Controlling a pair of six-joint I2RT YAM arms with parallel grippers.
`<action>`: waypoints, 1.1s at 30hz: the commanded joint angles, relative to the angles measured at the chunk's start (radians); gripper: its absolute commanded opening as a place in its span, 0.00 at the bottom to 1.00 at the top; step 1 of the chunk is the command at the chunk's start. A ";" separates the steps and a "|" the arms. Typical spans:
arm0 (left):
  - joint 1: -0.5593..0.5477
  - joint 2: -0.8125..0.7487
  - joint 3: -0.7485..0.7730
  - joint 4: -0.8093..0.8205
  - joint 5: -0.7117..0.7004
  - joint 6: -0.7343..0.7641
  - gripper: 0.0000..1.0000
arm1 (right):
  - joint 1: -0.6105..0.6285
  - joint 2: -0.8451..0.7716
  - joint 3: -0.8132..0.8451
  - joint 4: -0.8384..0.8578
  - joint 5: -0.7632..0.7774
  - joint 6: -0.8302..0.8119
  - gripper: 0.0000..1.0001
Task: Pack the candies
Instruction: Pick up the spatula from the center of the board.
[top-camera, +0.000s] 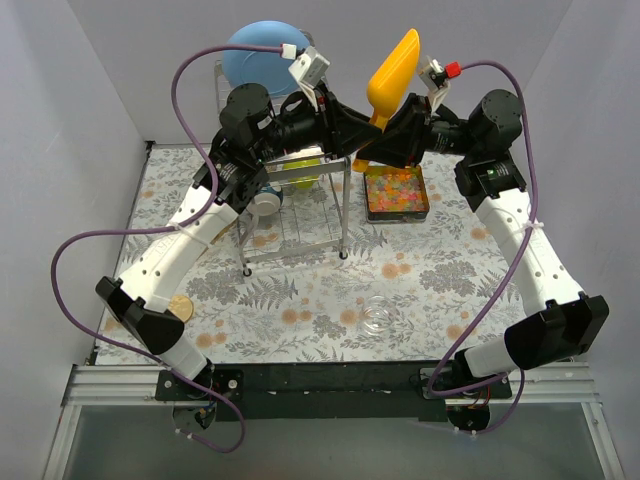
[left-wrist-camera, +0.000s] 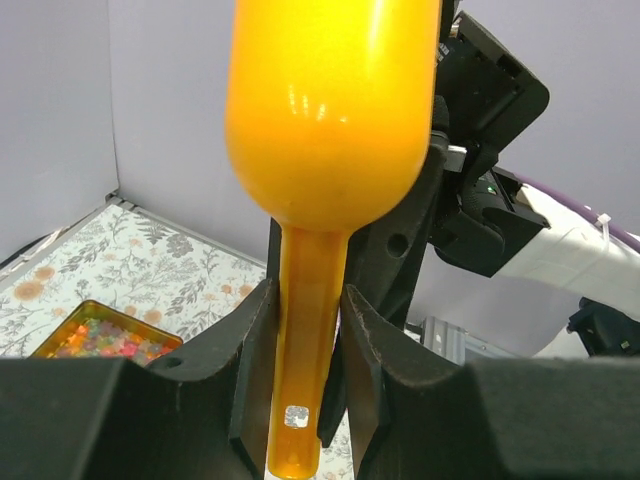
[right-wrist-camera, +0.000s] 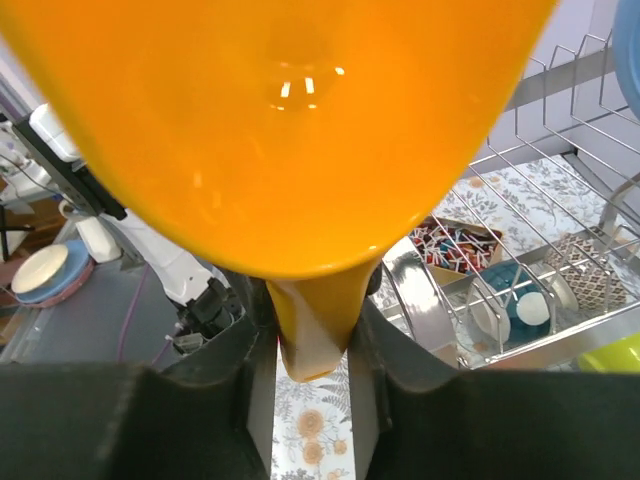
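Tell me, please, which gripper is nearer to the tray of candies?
The right gripper: it hangs over the far left corner of the tray of candies. The left gripper sits just beside the right one.

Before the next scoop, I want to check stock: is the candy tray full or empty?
Full: candies cover the tray wall to wall in the top view; depth cannot be told.

Robot lab test cell: plain white walls (top-camera: 80, 80) box in floral-cloth table (top-camera: 300, 300); arms (top-camera: 190, 235) bolted to aluminium rail (top-camera: 110, 385), purple cables (top-camera: 110, 234) looped; wire dish rack (top-camera: 300, 225).
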 joint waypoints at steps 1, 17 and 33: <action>-0.003 -0.045 0.001 0.032 -0.033 -0.010 0.00 | 0.003 -0.009 0.042 0.062 -0.008 -0.032 0.20; 0.034 -0.226 -0.082 -0.292 -0.089 0.309 0.98 | -0.258 0.035 0.423 -0.873 0.212 -0.710 0.01; 0.040 0.111 0.392 -0.433 -0.117 0.178 0.68 | 0.211 -0.152 0.100 -1.055 1.408 -1.405 0.01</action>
